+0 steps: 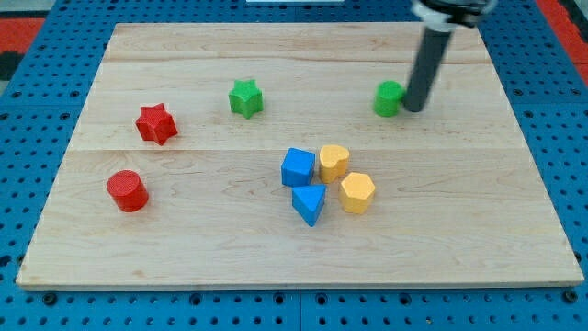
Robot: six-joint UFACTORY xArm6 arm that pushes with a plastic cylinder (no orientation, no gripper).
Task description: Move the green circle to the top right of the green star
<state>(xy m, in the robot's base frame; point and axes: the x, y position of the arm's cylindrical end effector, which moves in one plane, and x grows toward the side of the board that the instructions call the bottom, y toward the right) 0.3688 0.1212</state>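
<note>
Rod top is running out of frame; no claw is showing. My tip (412, 108) is touching the green circle (389, 98) from the view's right, partly hiding it. Green star (245, 97) is sitting well left; bare worktop (322, 55) is lying between them.

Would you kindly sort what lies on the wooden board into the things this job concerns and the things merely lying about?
Part of the job:
- green circle block
- green star block
- my tip, at the circle's right side in the view

Just lying about:
- red star block
- red cylinder block
- blue cube-like block
- blue triangular block
- yellow rounded block
- yellow hexagonal block
</note>
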